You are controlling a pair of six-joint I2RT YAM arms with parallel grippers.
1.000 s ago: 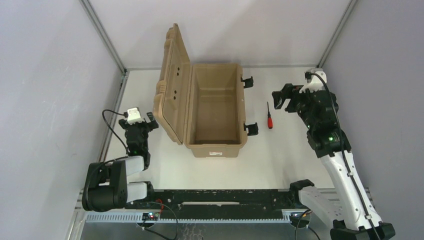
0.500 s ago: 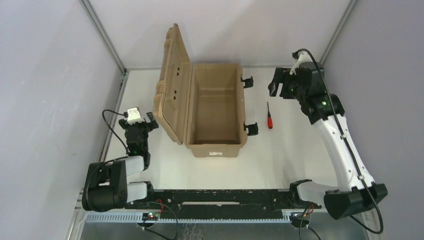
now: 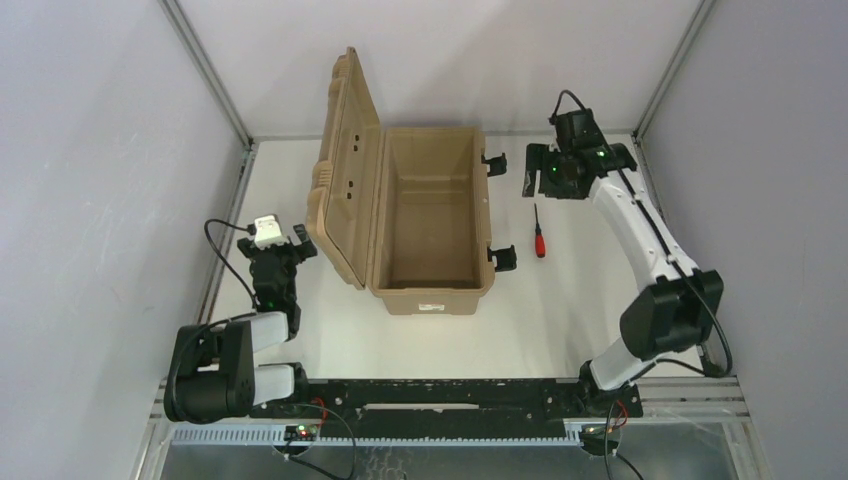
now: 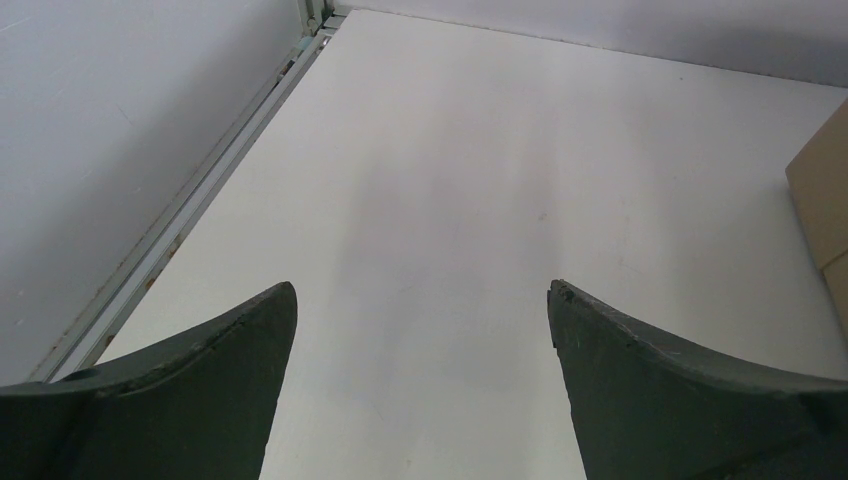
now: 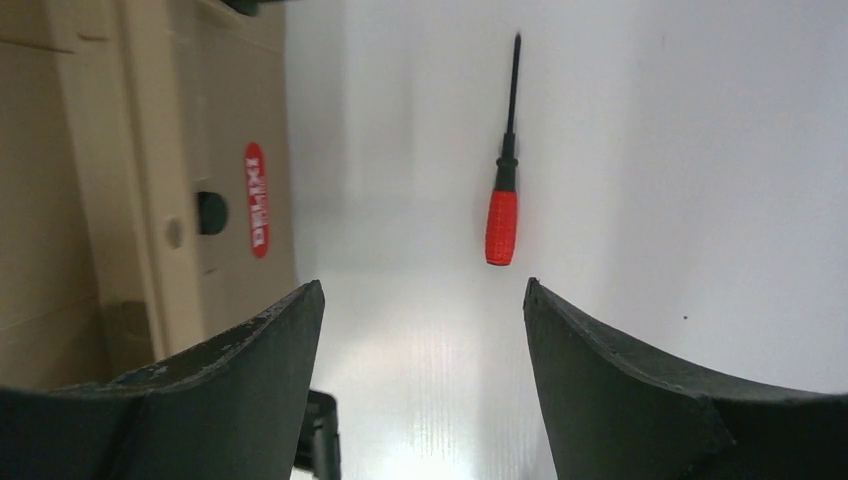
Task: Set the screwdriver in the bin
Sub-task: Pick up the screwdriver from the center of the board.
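The screwdriver [image 3: 539, 240], with a red handle and a thin dark shaft, lies on the white table just right of the bin [image 3: 476, 215]. The bin is a tan case with its lid [image 3: 345, 170] standing open on the left. My right gripper [image 3: 532, 178] is open and empty. It hovers beyond the screwdriver's tip, near the bin's far latch. In the right wrist view the screwdriver [image 5: 502, 205] lies ahead of the open gripper [image 5: 421, 285], with the bin's wall [image 5: 170, 180] on the left. My left gripper [image 3: 275, 255] rests open left of the lid, and is open and empty in its own view [image 4: 421, 288].
Two black latches [image 3: 494, 163] [image 3: 503, 258] stick out from the bin's right side, toward the screwdriver. A metal rail [image 4: 190, 215] runs along the table's left edge. Grey walls enclose the table. A corner of the tan lid [image 4: 825, 200] shows at the right of the left wrist view.
My right arm has stretched out and swung toward the far side. Its gripper moved from right of the screwdriver to beyond its tip. The screwdriver, the bin and the left arm have not moved.
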